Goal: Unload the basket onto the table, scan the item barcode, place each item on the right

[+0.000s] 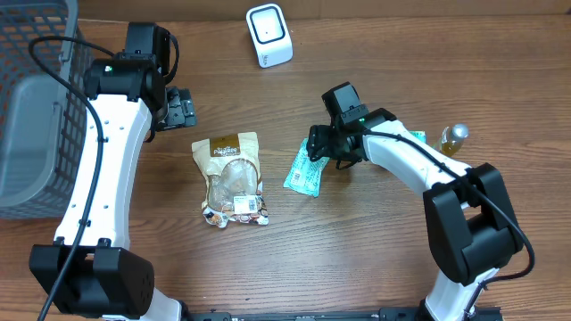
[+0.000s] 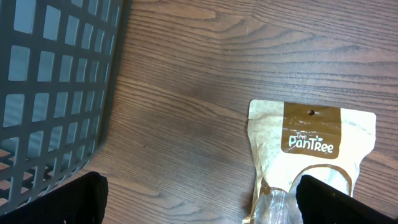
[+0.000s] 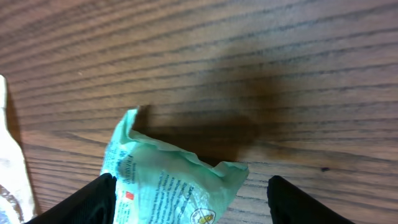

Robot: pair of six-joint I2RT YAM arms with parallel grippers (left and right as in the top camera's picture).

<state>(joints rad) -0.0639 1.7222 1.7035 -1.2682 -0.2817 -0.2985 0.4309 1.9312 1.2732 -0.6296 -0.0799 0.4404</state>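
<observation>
A light green printed packet [image 1: 303,171] lies flat on the wooden table right of centre. My right gripper [image 1: 323,152] hangs just over its upper end. In the right wrist view the packet [image 3: 168,180] sits between the two black fingers [image 3: 87,202], and the jaws are open, with a gap on the right side. A barcode shows on it. The white scanner [image 1: 268,36] stands at the back centre. My left gripper [image 1: 186,109] is open above bare wood, one finger [image 2: 348,199] over the top of a brown PanTree pouch [image 2: 311,149].
The brown pouch [image 1: 234,174] lies left of the green packet. A grey wire basket [image 1: 36,107] fills the far left. A small yellow bottle [image 1: 453,136] stands at the right, behind my right arm.
</observation>
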